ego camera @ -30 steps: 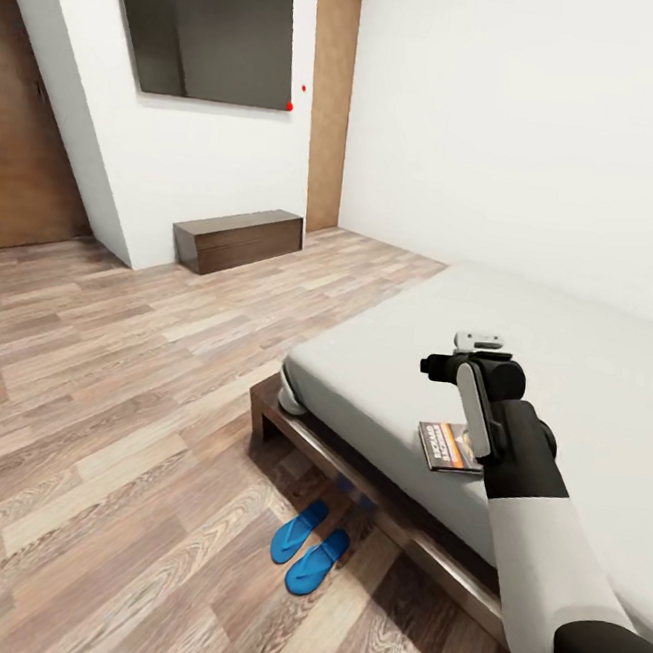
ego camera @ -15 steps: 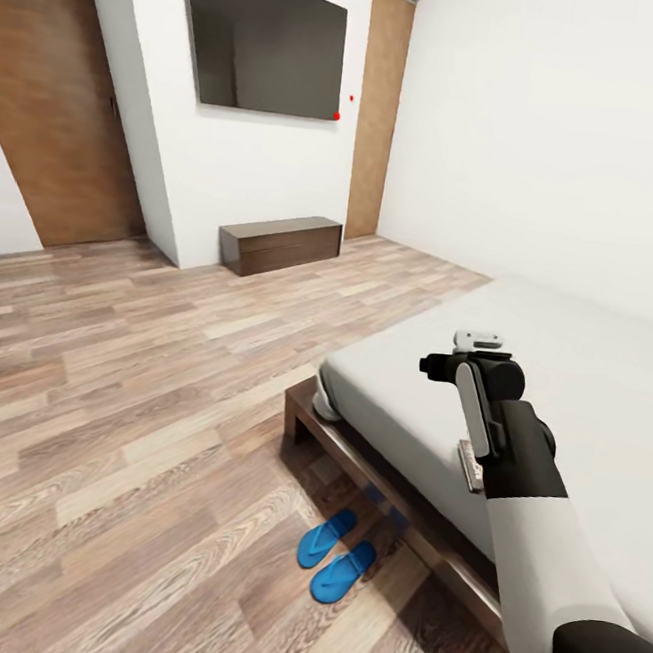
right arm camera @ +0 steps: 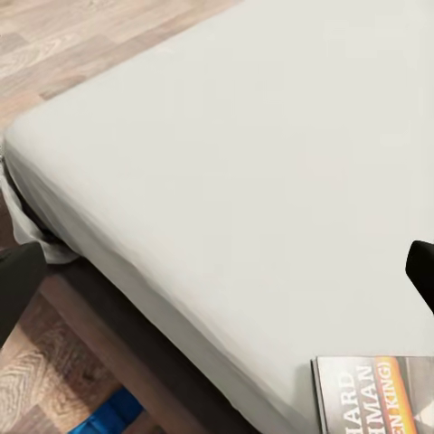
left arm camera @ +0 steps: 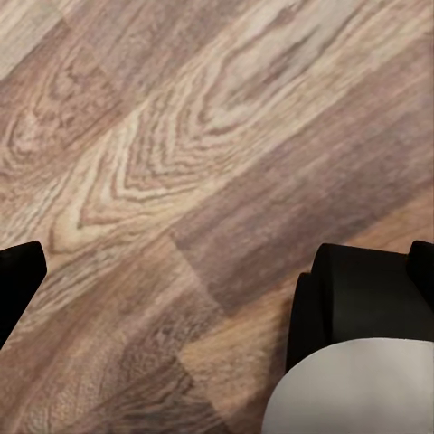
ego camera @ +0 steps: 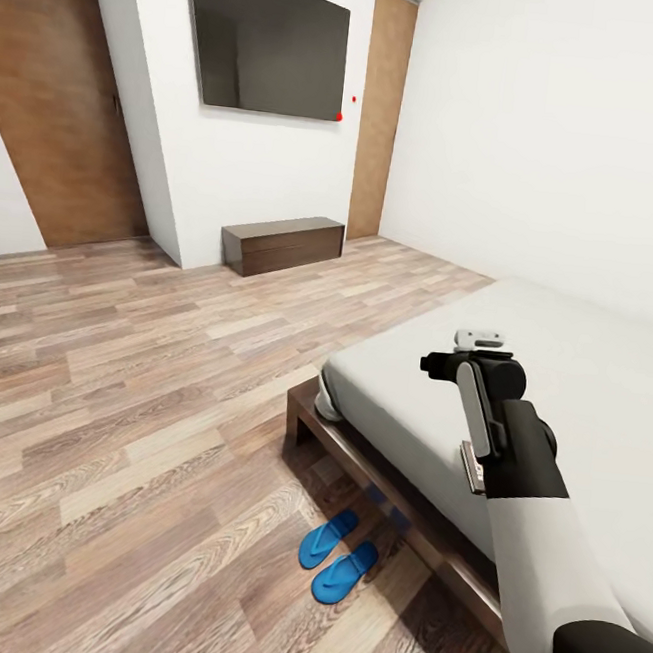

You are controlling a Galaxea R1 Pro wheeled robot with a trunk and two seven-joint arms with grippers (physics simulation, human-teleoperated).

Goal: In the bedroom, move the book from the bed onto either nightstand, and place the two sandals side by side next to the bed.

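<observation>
A pair of bright blue flip-flops (ego camera: 338, 557) is seen side by side on the wood-plank floor (ego camera: 131, 366) beside the pale-grey mattressed bed (ego camera: 582, 384). The dark orange-banded paperback (right arm camera: 380, 394) lies near the mattress edge, below the right gripper (ego camera: 478, 342), whose opening cannot be told.

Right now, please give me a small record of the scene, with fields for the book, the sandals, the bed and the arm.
book: lies flat on the bed near its edge; mostly hidden behind the right arm in the head view
sandals: two blue sandals side by side on the wood floor, beside the bed frame
bed: pale-grey mattress on a dark wooden frame
right arm: raised over the bed edge, above the book
bench: long dark bench against the far wall
</observation>
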